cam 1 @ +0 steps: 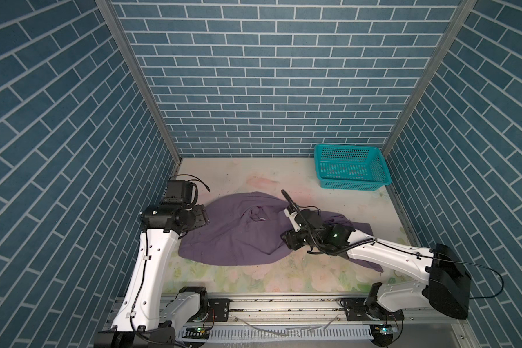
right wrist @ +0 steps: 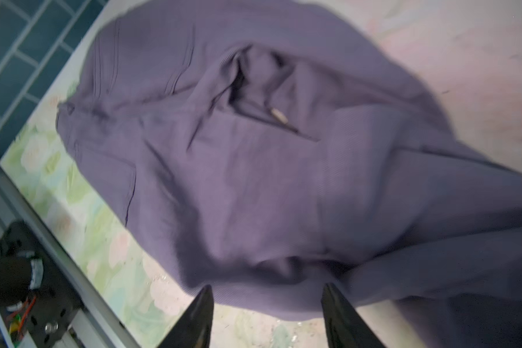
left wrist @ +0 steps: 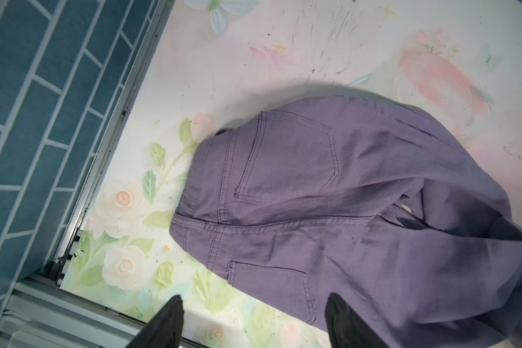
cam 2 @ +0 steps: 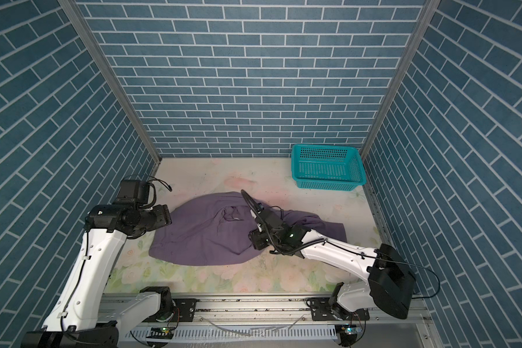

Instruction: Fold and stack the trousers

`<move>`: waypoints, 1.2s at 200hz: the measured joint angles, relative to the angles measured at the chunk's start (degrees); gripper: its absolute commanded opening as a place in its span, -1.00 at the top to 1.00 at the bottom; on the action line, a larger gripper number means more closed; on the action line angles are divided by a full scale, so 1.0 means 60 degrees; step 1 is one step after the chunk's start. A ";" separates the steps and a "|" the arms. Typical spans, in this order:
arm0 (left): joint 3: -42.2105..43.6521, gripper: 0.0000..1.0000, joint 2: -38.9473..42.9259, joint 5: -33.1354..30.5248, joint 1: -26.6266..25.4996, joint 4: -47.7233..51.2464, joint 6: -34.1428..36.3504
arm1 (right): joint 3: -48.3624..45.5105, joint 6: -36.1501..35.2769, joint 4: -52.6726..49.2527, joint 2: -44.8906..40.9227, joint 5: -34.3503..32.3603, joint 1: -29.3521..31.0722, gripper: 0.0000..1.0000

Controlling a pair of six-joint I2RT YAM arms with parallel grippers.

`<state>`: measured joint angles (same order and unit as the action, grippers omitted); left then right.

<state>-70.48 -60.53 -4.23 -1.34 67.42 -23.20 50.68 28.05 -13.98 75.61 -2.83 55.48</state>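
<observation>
The muted-purple trousers lie in a rumpled heap in the middle of the floral table, seat and back pockets facing up at the left end. One leg trails off to the right under my right arm. My left gripper hovers open over the waistband end at the heap's left edge, with nothing between its fingers. My right gripper is open too, just above the heap's near right edge, holding nothing.
A teal mesh basket stands empty at the back right corner. Blue brick-pattern walls close in the left, back and right sides. A metal rail with the arm bases runs along the front edge.
</observation>
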 measured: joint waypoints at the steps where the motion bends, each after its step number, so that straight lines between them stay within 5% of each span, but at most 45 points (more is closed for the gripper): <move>1: 0.0000 -0.50 -0.0004 0.0000 0.0000 -0.0004 0.0000 | 0.0000 -0.0007 -0.0011 -0.0044 -0.0004 -0.0073 -0.18; 21: -0.0102 -0.44 -0.0546 0.0047 0.0000 -0.0113 -0.0084 | 0.0047 -0.0113 -0.0229 -0.0244 -0.0127 -0.0929 -0.14; 66: -0.1377 -0.44 -0.3544 0.0157 0.0000 -0.1016 -0.0157 | 0.0729 -0.0412 -0.1180 0.0492 -0.0284 -0.2335 0.29; 110: -0.2994 -0.76 -0.6349 0.0350 -0.0004 -0.1628 -0.0466 | 0.1198 -0.0386 -0.1333 0.0925 -0.0280 -0.3151 0.14; 185: -0.4164 -0.79 -0.9650 0.0641 -0.0692 -0.2004 -0.0674 | 0.1191 -0.0386 -0.1355 0.0973 -0.0255 -0.3209 -0.10; 208: -0.4175 -0.47 -1.0193 0.0718 -0.0790 -0.2124 -0.0747 | 0.1184 -0.0382 -0.1395 0.0914 -0.0277 -0.3231 -0.11; 220: -0.4215 0.03 -1.0342 0.0703 -0.0790 -0.2153 -0.0790 | 0.1184 -0.0382 -0.1424 0.0845 -0.0321 -0.3249 -0.11; 233: -0.4233 0.80 -1.0349 0.0761 -0.0758 -0.2229 -0.0845 | 0.1180 -0.0382 -0.1464 0.0729 -0.0368 -0.3271 -0.13; 240: -0.4240 1.00 -1.0367 0.0831 -0.0743 -0.2302 -0.0849 | 0.1177 -0.0382 -0.1497 0.0652 -0.0397 -0.3289 -0.13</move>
<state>-95.92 -122.74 0.75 -5.80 53.60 -28.29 57.74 25.76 -22.96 79.53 -5.21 35.75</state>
